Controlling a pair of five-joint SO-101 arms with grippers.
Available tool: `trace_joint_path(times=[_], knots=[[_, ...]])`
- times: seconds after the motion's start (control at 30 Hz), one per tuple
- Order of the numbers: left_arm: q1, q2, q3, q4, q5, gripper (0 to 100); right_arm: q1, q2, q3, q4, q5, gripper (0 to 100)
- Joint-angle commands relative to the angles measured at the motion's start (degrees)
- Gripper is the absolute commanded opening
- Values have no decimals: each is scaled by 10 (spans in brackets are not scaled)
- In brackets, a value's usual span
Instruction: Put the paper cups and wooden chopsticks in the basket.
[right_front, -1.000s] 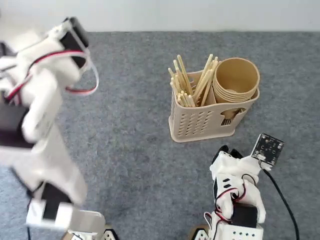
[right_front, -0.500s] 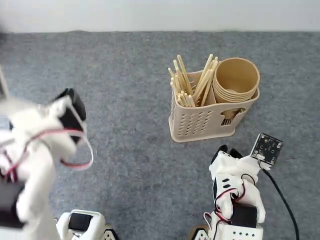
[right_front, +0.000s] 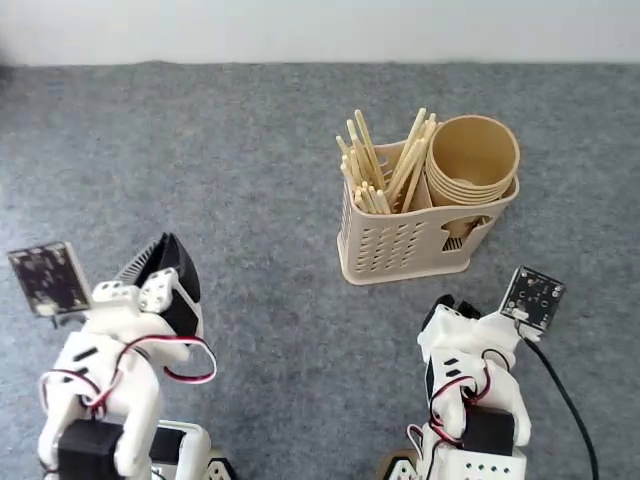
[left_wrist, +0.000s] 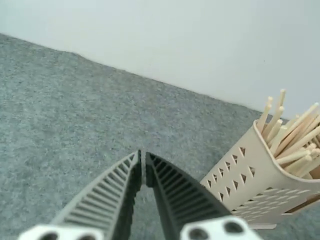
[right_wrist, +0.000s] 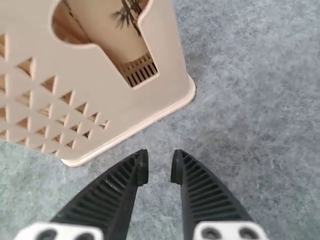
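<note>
Paper cups (right_front: 472, 155) and chopsticks (right_front: 385, 165) stood in the basket (right_front: 410, 245) as the left end effector (left_wrist: 142, 160), closed and empty, pulled back. The right end effector (right_wrist: 159, 167), slightly parted, held nothing. The task looked complete.

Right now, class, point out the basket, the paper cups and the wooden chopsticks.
basket (right_front: 400, 245), high view, on its perforated front wall.
paper cups (right_front: 475, 150), high view, inside the top cup.
wooden chopsticks (right_front: 372, 195), high view, on the bundle above the rim.
</note>
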Motion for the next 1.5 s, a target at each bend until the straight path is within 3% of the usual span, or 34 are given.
trace_joint_path(times=[0.0,0.33,0.57,0.9,1.1,1.47], knots=[[-1,-47,44,-18,-8,13,-4,-7,-35,8,-1,7],[-6,-185,225,-17,-60,13,1,-7,-32,10,60,9],[-47,-178,291,-18,-76,13,1,-7,-31,70,88,9],[-52,-178,385,-18,-151,13,-2,-7,9,109,89,9],[-53,-178,398,-15,-174,13,-2,-7,75,73,142,9],[-54,-178,414,23,-255,13,1,-7,75,127,251,9]])
